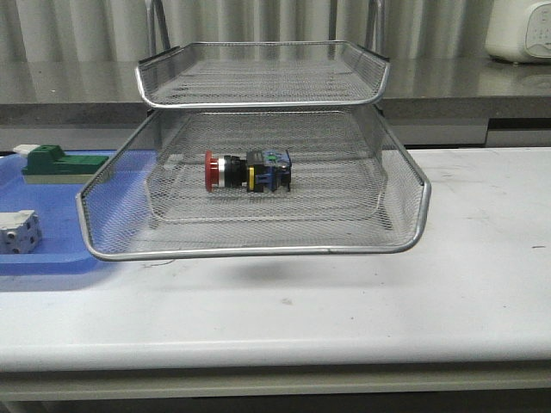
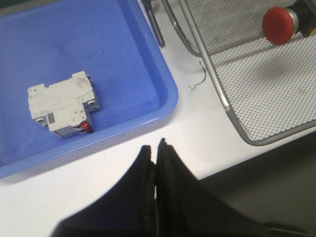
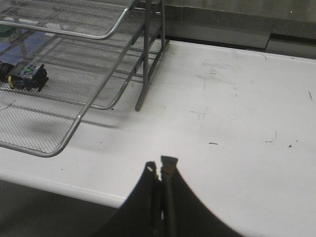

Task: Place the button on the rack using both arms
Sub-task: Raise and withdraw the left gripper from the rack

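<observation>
The button (image 1: pixel 248 170), red mushroom head and black-and-blue body, lies on its side in the bottom tier of the silver wire-mesh rack (image 1: pixel 258 251). Its red head shows in the left wrist view (image 2: pixel 279 25) and its body end in the right wrist view (image 3: pixel 24 75). My left gripper (image 2: pixel 154 148) is shut and empty above the table's front edge, near the corner of the blue tray. My right gripper (image 3: pixel 161 165) is shut and empty above the bare table, to the right of the rack (image 3: pixel 74 126). Neither arm shows in the front view.
A flat blue tray (image 1: pixel 52 258) lies left of the rack with a green block (image 1: pixel 58 162) and a white-grey block (image 1: pixel 19 231), the latter also in the left wrist view (image 2: pixel 61 108). A white appliance (image 1: pixel 521 30) stands on the back counter.
</observation>
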Controlling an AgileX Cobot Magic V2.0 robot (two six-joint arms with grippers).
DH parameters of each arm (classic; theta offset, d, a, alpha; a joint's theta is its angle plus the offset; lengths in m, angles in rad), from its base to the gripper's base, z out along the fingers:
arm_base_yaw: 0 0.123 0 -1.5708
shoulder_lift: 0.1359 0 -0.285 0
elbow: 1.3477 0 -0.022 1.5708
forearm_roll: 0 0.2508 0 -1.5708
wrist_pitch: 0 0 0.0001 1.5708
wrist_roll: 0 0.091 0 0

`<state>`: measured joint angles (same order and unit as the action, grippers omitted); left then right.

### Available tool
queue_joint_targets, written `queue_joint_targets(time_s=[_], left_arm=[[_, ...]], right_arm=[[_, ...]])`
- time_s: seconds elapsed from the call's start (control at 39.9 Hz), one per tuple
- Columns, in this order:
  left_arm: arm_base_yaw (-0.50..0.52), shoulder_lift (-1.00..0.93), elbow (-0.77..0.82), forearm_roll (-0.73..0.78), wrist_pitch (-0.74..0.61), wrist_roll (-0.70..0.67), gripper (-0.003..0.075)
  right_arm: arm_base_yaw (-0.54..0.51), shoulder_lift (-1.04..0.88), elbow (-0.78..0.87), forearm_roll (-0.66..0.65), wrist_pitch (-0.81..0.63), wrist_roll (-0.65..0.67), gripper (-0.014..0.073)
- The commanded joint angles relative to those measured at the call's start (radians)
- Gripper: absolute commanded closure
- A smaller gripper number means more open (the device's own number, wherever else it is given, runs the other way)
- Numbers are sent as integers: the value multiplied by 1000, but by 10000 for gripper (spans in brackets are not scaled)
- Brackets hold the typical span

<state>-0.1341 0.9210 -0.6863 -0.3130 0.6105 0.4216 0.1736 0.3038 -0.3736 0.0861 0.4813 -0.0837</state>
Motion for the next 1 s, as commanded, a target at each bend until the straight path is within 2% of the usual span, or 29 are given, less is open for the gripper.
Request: queue_joint_targets(time_s=[0.0, 0.18, 0.38, 0.5, 0.78, 0.98], left_arm=[[3, -145, 48, -30, -142, -11, 739], [3, -392, 145, -30, -231, -9, 739], [3, -651, 226, -30, -246, -9, 739], [3, -747, 263, -30, -244, -9, 739], [3, -787, 275, -30, -241, -9, 739], [3, -787, 275, -30, -241, -9, 739]], right_arm=[[1, 5, -25, -8, -78, 4, 653], [1, 5, -25, -8, -81, 4, 653], [1, 5, -25, -8, -80, 4, 653], [1, 5, -25, -8, -84, 4, 653], [1, 26, -31, -8, -148, 4, 653], [2, 195, -90, -8, -225, 4, 653]])
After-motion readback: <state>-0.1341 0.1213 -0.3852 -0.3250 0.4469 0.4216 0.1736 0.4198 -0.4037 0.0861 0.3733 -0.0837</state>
